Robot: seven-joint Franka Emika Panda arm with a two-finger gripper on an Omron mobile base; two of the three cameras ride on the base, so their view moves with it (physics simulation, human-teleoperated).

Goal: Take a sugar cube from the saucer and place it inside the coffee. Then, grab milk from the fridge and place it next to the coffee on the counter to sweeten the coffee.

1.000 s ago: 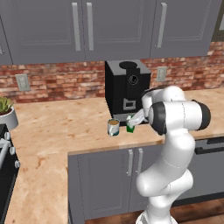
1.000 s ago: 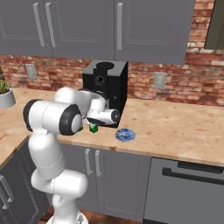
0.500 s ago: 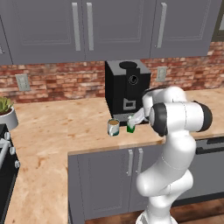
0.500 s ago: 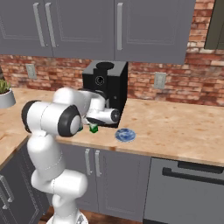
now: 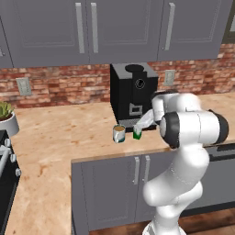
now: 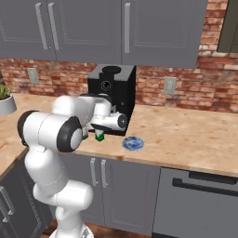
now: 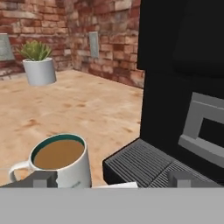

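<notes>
I see the coffee [image 5: 119,133] standing on the counter [image 5: 69,133], a pale mug with brown liquid up near its rim; in my hand view the same mug [image 7: 61,162] sits low and left, its handle turned toward the left edge of that view. Just beside the mug on its right stands the milk [image 5: 137,132], a small container whose green lower part shows from the left base camera, with the white upper part partly covered by my hand; from the right base camera I catch its green base [image 6: 99,136] on the counter in front of the coffee machine [image 6: 113,96]. Both mug and milk stand at the foot of that black machine, whose ribbed drip tray [image 7: 144,165] runs close to the mug in the hand view. The gripper [image 7: 112,178] hangs right over the milk with its fingers spread wide, one dark tip [image 7: 43,179] at the mug's side and the other over the drip tray; I cannot tell whether they touch the container. The saucer [image 6: 133,143], blue and mottled, lies on the counter to the right of the milk, apart from it. A potted plant [image 7: 38,64] sits far back along the brick wall [image 5: 55,85].
</notes>
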